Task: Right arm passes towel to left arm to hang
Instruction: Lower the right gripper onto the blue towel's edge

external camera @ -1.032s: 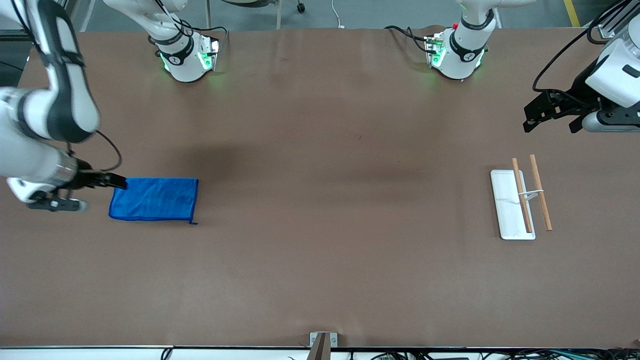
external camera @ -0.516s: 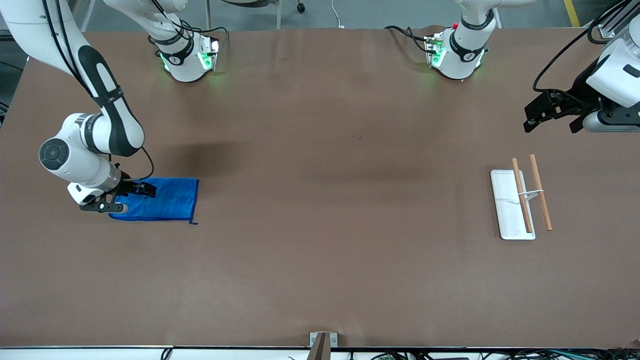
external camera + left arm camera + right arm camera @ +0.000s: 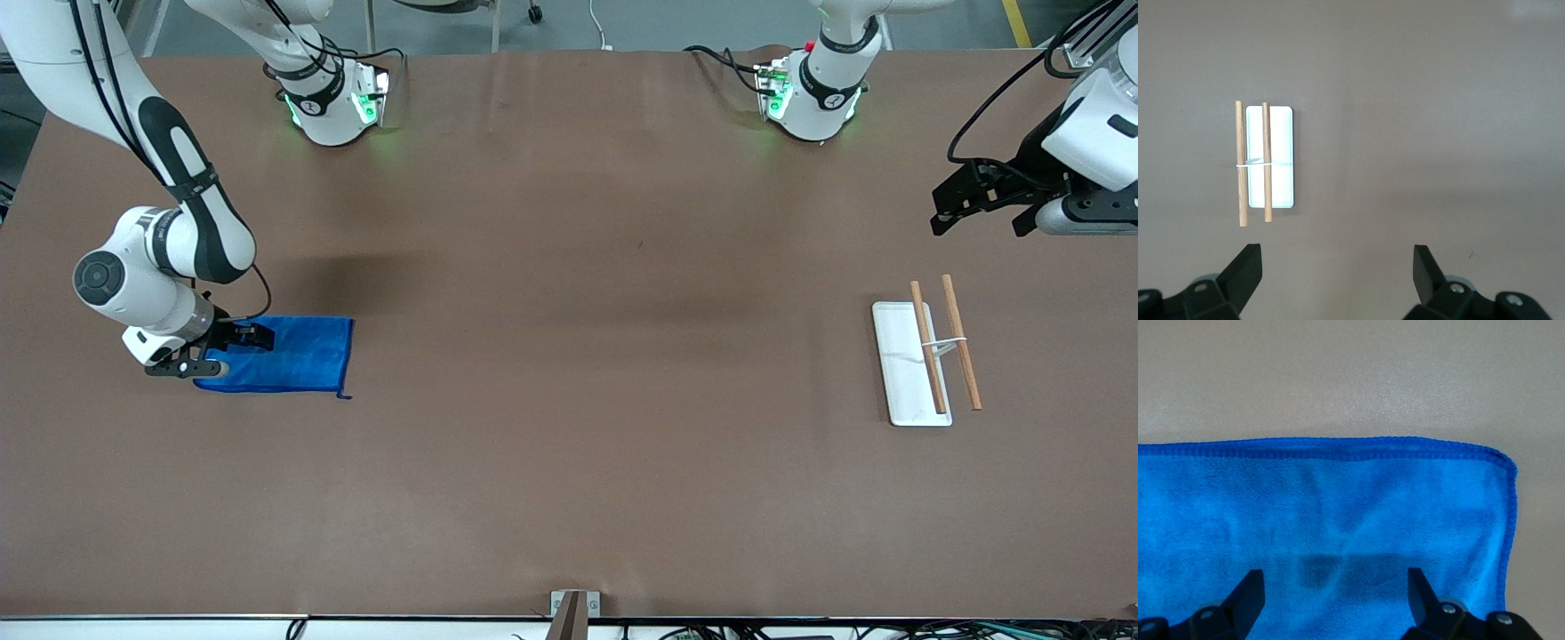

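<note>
- Hovering low over the towel [image 3: 289,354], my right gripper [image 3: 233,342] sits above the cloth's end nearest the right arm's end of the table, fingers spread apart and holding nothing.
- From my right wrist I see both fingertips [image 3: 1248,597] parted wide over the blue cloth [image 3: 1325,527] — its stitched edge and one rounded corner lie flat on the table [image 3: 1351,373], and a small dark shadow falls on the fabric between the tips.
- The towel lies spread out on the brown table [image 3: 569,400], a short thread trailing from the corner nearest the front camera.
- My left gripper [image 3: 956,200] waits up in the air at the left arm's end of the table, released, gripping nothing.
- From my left wrist the two open fingertips [image 3: 1245,270] frame bare tabletop, with the white tray [image 3: 1279,133] in sight — two wooden rods [image 3: 1267,160] run lengthwise there, one over the tray and one just off its long edge, tied across the middle by a thin white band.
- The tray [image 3: 898,373] sits well apart from the towel, toward the left arm's end.
</note>
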Controlling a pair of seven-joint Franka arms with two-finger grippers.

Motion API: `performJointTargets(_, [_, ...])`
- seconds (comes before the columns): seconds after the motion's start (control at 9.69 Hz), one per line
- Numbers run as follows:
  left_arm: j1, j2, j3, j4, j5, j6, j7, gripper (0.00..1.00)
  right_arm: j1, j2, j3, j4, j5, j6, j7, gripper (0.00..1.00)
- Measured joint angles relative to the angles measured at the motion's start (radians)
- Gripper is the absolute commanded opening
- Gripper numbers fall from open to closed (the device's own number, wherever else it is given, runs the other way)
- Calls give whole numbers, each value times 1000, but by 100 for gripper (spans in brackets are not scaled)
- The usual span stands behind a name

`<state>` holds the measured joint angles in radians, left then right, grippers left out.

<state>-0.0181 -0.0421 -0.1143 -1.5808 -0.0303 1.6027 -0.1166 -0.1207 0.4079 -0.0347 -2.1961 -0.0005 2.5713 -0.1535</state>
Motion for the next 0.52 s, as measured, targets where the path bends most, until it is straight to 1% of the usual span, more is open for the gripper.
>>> performJointTargets(0.31, [0,0,0,1,0,0,0,100,1,14,2,-7,0,41,0,95])
performJointTargets(0.41, [0,0,0,2,0,0,0,100,2,19,3,-20,0,76,0,94])
performJointTargets(0.52, [0,0,0,3,0,0,0,100,5,23,3,-36,0,107,0,87])
